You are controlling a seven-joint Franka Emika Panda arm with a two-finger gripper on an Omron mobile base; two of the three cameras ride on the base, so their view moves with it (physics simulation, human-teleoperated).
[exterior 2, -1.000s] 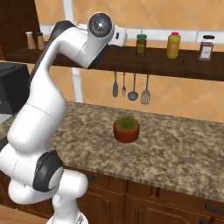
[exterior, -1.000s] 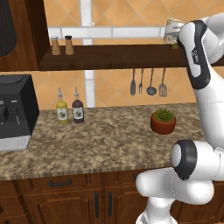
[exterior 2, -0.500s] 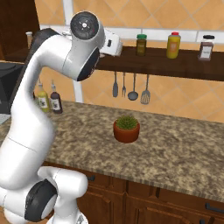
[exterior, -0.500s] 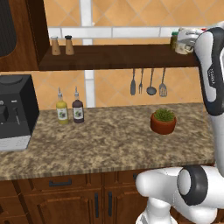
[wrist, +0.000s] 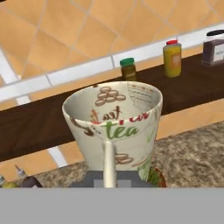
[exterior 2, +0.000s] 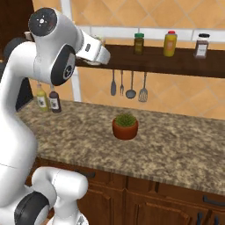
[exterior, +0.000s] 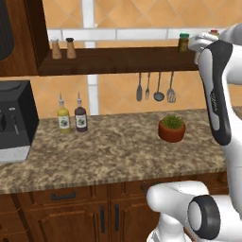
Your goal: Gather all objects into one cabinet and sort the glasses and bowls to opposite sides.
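Observation:
My gripper (wrist: 111,177) is shut on a cream cup (wrist: 114,127), one of the glasses, printed with brown shapes and the word "tea". The cup sits upright and close in the hand view, with the fingertips in front of its base. In the left base view the gripper (exterior: 199,41) is up at the level of the wall shelf (exterior: 118,60), near its right end. In the right base view the gripper (exterior 2: 99,52) hangs just in front of that shelf. The dark brown cabinet (exterior: 21,38) is at the far upper left. The bowls are out of view.
The shelf carries two shakers (exterior: 63,48), a green-lidded jar (exterior 2: 139,43), a yellow jar (exterior 2: 169,43) and a dark spice jar (exterior 2: 202,45). Utensils (exterior 2: 127,83) hang below it. The counter holds two sauce bottles (exterior: 71,118), a potted plant (exterior 2: 125,126) and a coffee machine (exterior: 14,120).
The arm has folded back and come down a little, carrying the cup a little to the right along the shelf in the left base view. The grip on the cup has not changed.

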